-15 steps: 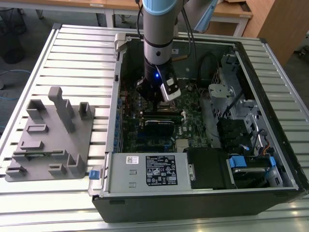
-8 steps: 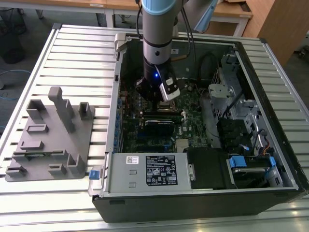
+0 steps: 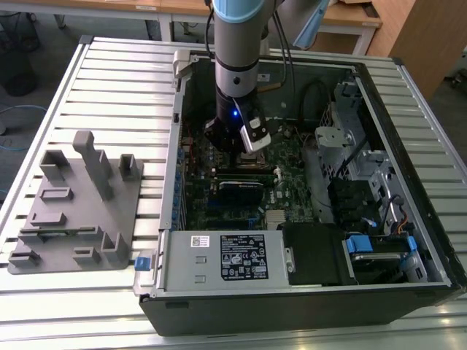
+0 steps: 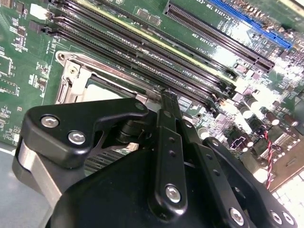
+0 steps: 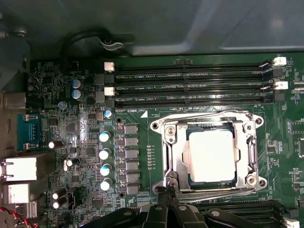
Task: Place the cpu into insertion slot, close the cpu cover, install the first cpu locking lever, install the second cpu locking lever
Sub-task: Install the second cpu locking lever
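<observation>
First wrist view is showing the cpu (image 5: 211,156) sitting in the insertion slot (image 5: 176,156) under the lowered cpu cover (image 5: 173,156), while the gripper (image 5: 167,192), fingers pinched together, is pressing at a locking lever (image 5: 209,196), apparently to latch it.

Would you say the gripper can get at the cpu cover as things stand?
Probably yes. In the first wrist view the gripper sits at the edge of the cpu cover, which lies flat around the cpu, and nothing stands between them.
</observation>
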{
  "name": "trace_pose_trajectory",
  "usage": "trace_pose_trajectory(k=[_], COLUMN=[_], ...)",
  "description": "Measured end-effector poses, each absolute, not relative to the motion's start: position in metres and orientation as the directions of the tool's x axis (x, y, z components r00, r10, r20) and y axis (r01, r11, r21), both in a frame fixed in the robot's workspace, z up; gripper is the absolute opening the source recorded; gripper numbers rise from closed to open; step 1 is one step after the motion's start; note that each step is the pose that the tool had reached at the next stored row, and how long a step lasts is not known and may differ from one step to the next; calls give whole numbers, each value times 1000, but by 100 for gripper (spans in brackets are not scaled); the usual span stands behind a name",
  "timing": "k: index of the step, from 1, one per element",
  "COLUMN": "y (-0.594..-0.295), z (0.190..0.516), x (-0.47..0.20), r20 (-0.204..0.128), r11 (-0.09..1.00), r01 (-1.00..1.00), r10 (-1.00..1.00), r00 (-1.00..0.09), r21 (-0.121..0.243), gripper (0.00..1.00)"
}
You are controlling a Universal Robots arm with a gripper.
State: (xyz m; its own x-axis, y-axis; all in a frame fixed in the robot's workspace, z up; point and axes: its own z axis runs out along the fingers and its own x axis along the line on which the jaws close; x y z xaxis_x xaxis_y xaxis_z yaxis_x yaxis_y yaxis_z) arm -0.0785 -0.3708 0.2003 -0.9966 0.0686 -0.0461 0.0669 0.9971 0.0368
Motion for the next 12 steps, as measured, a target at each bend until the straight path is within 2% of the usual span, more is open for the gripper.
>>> trace_pose_trajectory(k=[12], y=[-370], z=[198], x=[-82], r20=[-46], r11=[997], r01=[67], r10=[69], r00=[-997], r21=[38], gripper=[11])
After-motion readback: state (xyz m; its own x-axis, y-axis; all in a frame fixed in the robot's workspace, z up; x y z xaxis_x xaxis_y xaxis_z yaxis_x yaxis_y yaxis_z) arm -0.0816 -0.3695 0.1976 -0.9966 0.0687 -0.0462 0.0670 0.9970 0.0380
